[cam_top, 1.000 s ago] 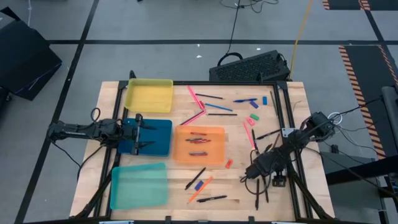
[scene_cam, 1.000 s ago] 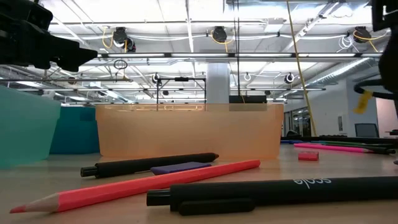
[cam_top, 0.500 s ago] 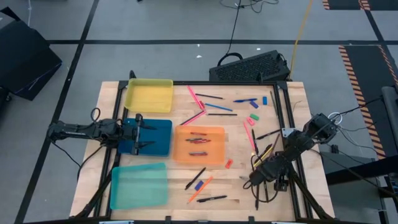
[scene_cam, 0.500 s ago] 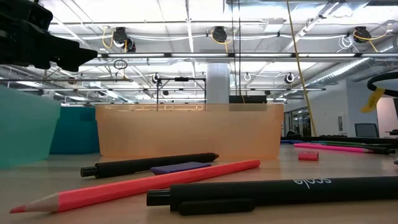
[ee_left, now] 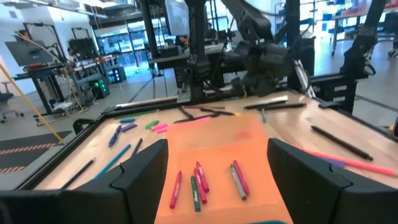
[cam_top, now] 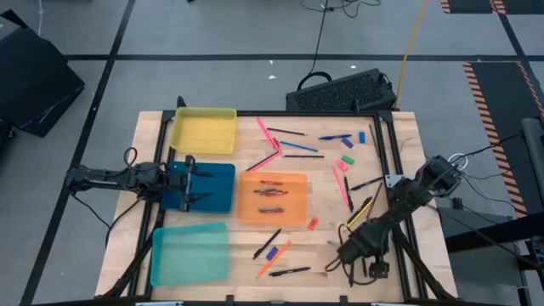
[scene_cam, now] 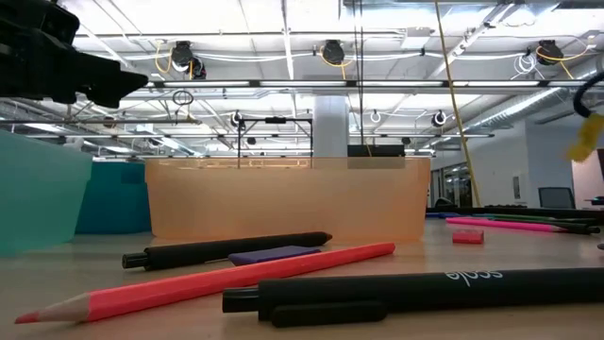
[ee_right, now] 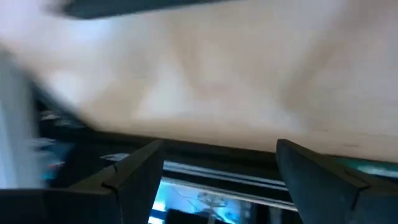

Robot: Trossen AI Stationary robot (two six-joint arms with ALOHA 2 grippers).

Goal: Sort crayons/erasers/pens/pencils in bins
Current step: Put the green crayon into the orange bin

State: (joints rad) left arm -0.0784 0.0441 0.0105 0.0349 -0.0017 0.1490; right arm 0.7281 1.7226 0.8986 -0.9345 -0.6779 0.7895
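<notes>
Your right gripper [cam_top: 344, 252] is hovering with fingers spread wide and empty; a black pen [cam_top: 290, 272] is lying just beside it on the desk [cam_top: 408, 144]. Your left gripper [cam_top: 194, 184] is waiting wide open over the dark blue bin [cam_top: 219, 180].

Bright, even overhead ceiling lights, soft shadows; the right wrist view is heavily motion-blurred
</notes>
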